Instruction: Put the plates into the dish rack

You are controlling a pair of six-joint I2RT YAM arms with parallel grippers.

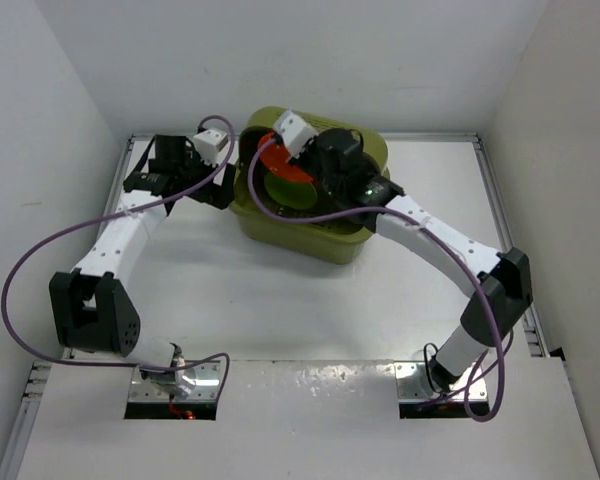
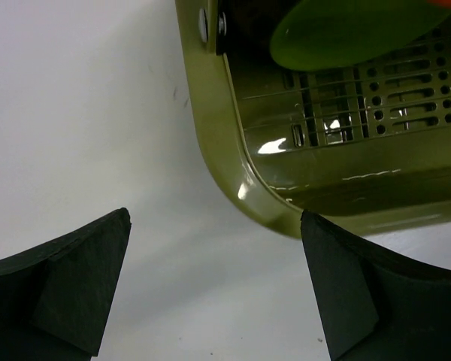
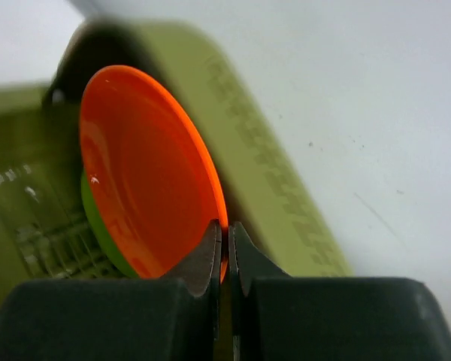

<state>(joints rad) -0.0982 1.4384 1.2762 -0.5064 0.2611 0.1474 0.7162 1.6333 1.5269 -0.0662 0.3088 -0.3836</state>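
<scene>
Pinching the rim of the orange-red plate (image 3: 143, 173) with the right claw (image 3: 224, 229), jaws closed on it, and holding it on edge inside the dish rack (image 3: 270, 195), with the lime green plate (image 3: 98, 226) just behind. Hanging the left claw (image 2: 214, 218) wide open, gripping nothing, over the desk (image 2: 75, 113) beside the rack's corner.

Top view looks down from behind; wrist views close, sharing dish rack (image 2: 210, 113)

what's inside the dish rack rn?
An orange plate, on edge, pinched by the right jaws, with a green plate next to it. The right arm covers the rest of the dish rack, so any other plates are hidden.
</scene>
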